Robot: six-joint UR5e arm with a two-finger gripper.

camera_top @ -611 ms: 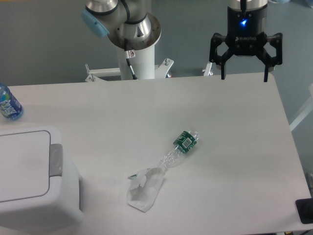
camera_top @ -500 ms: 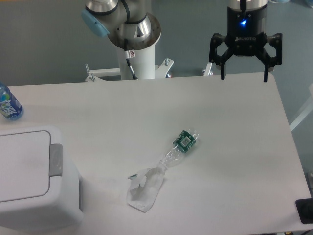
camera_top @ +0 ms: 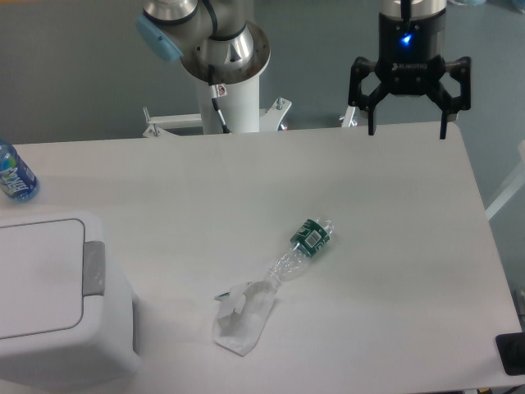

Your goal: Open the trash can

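The trash can [camera_top: 57,300] is a large white boxy bin at the front left corner of the table. Its flat white lid is down and a grey push tab [camera_top: 93,268] sits on its right edge. My gripper [camera_top: 408,130] hangs above the table's far right edge, fingers spread wide and empty. It is far from the trash can, across the whole table.
A crushed clear bottle with a green label [camera_top: 299,249] lies mid-table, with a crumpled clear plastic piece [camera_top: 240,318] beside it. A blue bottle [camera_top: 14,175] lies at the far left edge. The arm's base [camera_top: 228,78] stands behind the table. A black object [camera_top: 512,353] sits at the front right corner.
The gripper has barely moved. Nothing on the table has moved.
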